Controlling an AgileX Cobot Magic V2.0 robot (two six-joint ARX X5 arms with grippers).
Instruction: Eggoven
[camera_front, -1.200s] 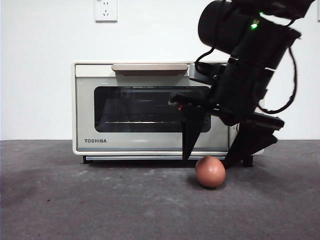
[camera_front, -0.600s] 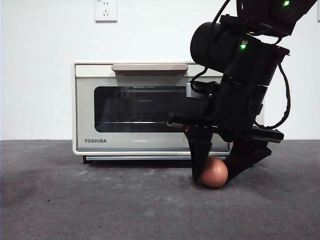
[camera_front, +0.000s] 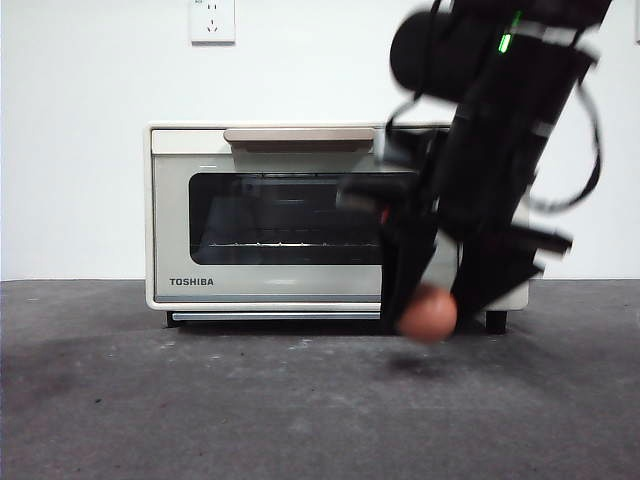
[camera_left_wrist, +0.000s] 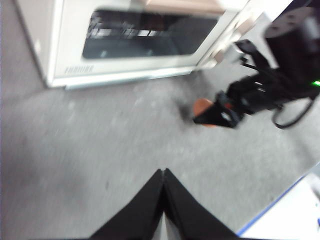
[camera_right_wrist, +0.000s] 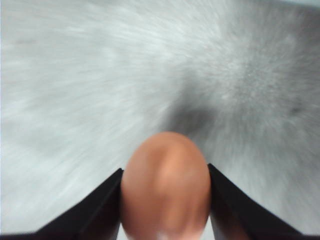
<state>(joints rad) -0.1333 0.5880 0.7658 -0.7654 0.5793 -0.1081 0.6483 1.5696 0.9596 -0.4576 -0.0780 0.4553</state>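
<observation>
Nearest the front camera, bare grey table fills the foreground, with a faint shadow on it under the lifted load. Just beyond, the right gripper clasps the egg between its two black jaws; the egg hangs clear of the table, right of centre, in front of the oven's right end. The right wrist view confirms the hold: the egg sits between the jaws, one pressed to each flank at about its widest part, its blunt end pointing away from the wrist. The right gripper and the table under it are blurred, which suggests motion.

Handling, as a judgement: the egg is light, rigid, smooth and brittle. A squeeze across the wide middle seats it best; pressure nearer either end would tend to squirt it out, and much added force could crack the shell. Contact with the oven's edges should be gentle.

Off to the near left, the left gripper waits with its jaws pressed together on nothing, well apart from the egg.

Farthest back stands the cream TOSHIBA toaster oven against the white wall, its door closed and its beige handle untouched. Presumably the door must be opened before the egg can go in.
</observation>
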